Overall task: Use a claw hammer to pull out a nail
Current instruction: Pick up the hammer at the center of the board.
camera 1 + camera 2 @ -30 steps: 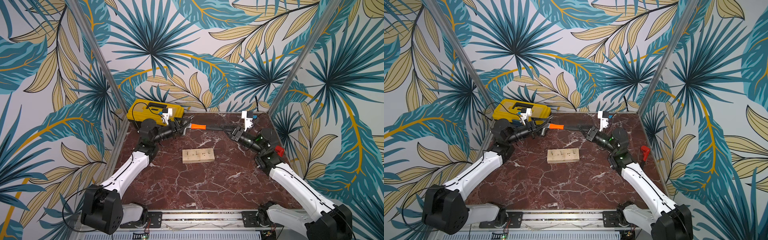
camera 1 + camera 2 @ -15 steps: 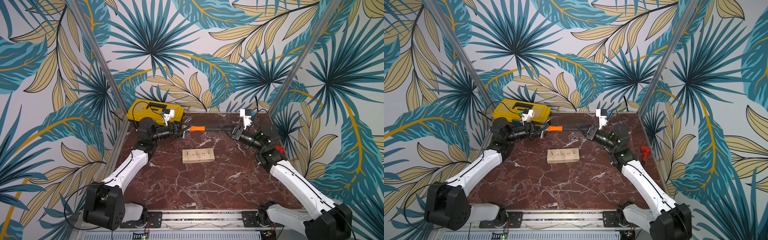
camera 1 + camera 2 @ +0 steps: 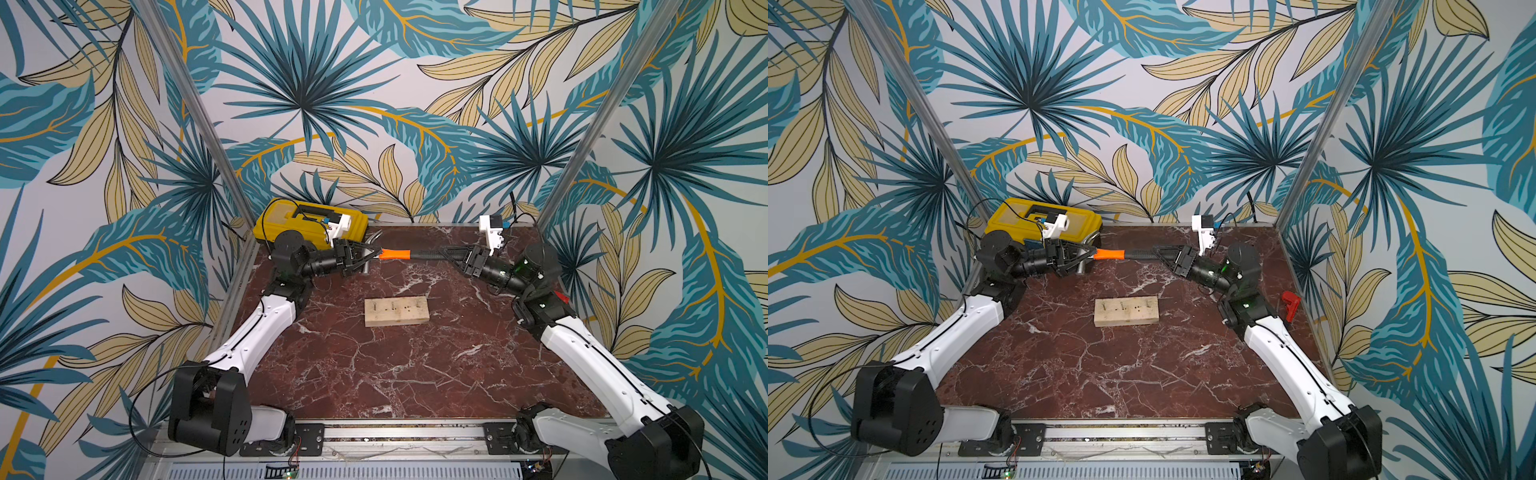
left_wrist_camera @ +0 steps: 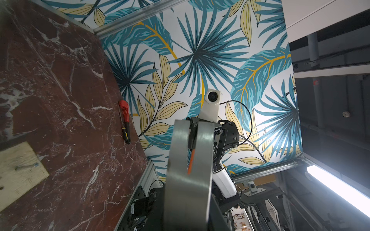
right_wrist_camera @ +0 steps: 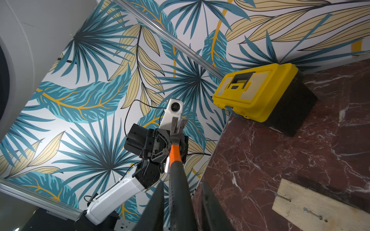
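- Claw hammer [image 3: 395,254] with a silver metal head, orange upper shaft and black lower shaft hangs level in the air over the far edge of the dark red marble table [image 3: 374,374], between the two arms.
- Its head points towards a yellow plastic toolbox [image 3: 291,216] in the far left corner.
- Left gripper [image 3: 365,254] is clenched on the hammer just below the head, with the forked claw showing beyond its fingers.
- Right gripper [image 3: 448,251] sits around the black lower shaft, and in the right wrist view its jaws stand apart from the shaft on both sides, released.
- Pale rectangular wooden block [image 3: 397,311] lies flat mid-table, well apart from the hammer, with a row of small dark nails [image 3: 392,307] in its top.
- Red-headed tool with a dark shaft [image 3: 1290,303] lies at the table's right edge.
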Motion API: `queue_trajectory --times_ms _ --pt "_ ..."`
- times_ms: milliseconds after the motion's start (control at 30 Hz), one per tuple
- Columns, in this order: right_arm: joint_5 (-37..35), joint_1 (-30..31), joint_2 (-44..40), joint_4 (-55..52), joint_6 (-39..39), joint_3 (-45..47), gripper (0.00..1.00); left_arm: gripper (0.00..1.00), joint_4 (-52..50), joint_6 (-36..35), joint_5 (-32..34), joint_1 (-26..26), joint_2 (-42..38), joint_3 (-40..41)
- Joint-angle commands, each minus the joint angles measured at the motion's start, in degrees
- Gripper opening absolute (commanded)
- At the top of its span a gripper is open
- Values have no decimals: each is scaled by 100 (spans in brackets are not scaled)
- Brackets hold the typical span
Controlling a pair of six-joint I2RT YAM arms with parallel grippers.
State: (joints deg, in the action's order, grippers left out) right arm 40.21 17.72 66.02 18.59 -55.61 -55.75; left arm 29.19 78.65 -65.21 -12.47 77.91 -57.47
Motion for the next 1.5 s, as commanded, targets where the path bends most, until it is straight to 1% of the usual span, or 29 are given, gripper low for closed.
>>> queue_trajectory --times_ms 0,33,233,400,533,667,833,867,900,1000,1100,1233,1300,1367,1400,1467 --pt "22 48 34 131 82 -23 36 0 156 -262 -185 -80 -100 -32" --pt "55 48 42 165 49 -33 38 0 157 -255 -185 -80 -109 -27" --pt "186 50 78 479 -209 -29 37 0 157 -280 -178 -153 -128 -10" --pt "260 56 192 949 -522 -13 29 0 157 -289 -185 -289 -60 -10" --pt "245 57 201 833 -462 -50 29 0 157 -298 -192 -309 -55 -27" --pt "273 56 216 718 -396 -84 22 0 157 -298 -194 -310 -46 -27" --pt "400 60 282 547 -328 -156 4 0 157 -291 -152 -300 38 -40" --pt "377 62 263 480 -283 -171 0 13 157 -277 -120 -285 60 -38" --pt "337 52 242 372 -211 -189 0 29 157 -264 -78 -253 81 -23" --pt "68 57 113 -110 130 -241 0 47 157 -245 91 -105 101 96" --pt "-219 40 -37 -635 498 -323 0 55 148 -269 265 111 92 334" --pt "-687 -18 -225 -1773 1125 -607 0 58 -153 -580 459 354 77 723" --pt "-1065 -14 -237 -2910 1717 -1013 0 58 -734 -1051 599 377 30 790" --pt "-1485 -14 -221 -3963 2175 -1381 0 59 -1590 -1706 842 377 -55 742" --pt "-1663 -16 -215 -4320 2367 -1518 0 60 -2154 -2094 1061 377 -104 681" --pt "-1943 -14 -190 -4854 2631 -1724 0 61 -2945 -2742 1459 355 -207 596"
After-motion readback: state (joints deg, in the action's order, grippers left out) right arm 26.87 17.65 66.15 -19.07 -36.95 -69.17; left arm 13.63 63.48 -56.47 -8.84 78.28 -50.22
